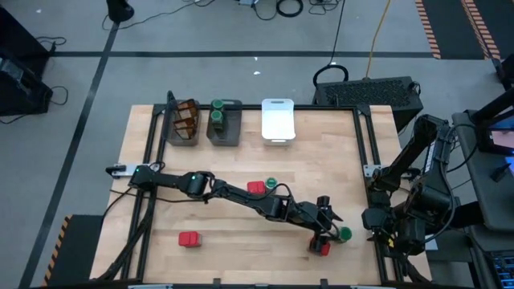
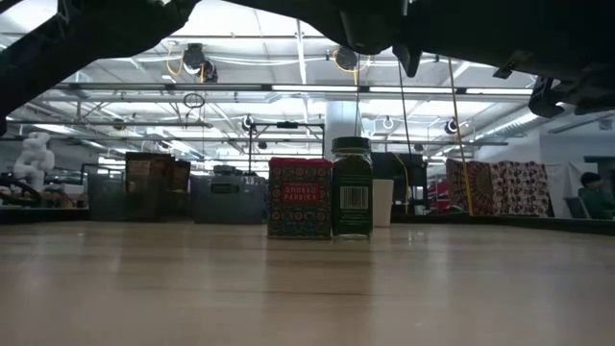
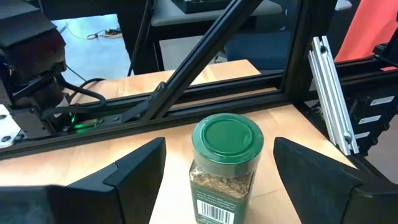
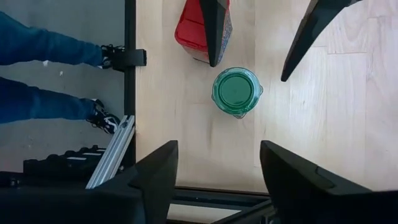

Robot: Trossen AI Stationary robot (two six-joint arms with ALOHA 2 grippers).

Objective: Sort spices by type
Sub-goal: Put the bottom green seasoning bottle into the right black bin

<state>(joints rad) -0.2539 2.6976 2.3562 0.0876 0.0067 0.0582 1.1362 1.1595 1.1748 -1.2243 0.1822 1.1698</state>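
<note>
Spice count across the table

Three red tins (image 1: 189, 239), two loose green-lidded jars (image 1: 344, 234), two more binned. The left gripper (image 1: 328, 229) stood spread around one jar; the right gripper (image 4: 217, 171) released.

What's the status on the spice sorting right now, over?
Left gripper open, lined up on green-lidded jar, not gripping. Right gripper open, empty, looking down on the same jar. Red tin just beside jar, crowding the left gripper.
</note>
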